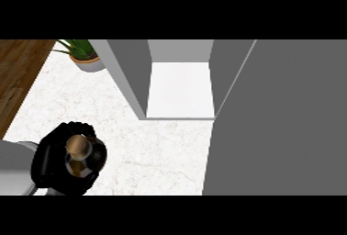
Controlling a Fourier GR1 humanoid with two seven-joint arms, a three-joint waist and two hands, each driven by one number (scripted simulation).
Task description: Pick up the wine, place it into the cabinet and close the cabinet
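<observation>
A white marbled counter point(156, 151) fills the middle of the view, running from the near edge to the far edge. At its far left corner stands a plant point(82, 55): green leaves in a pale round pot, part cut off by the far edge. Left of the counter, a strip of brown wood floor point(17, 78) runs from far to near, narrowing toward the near side, where it meets the counter's left edge

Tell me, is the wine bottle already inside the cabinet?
No, the wine bottle sits in the left robot hand over the counter, and the open cabinet shelf looks bare.
</observation>
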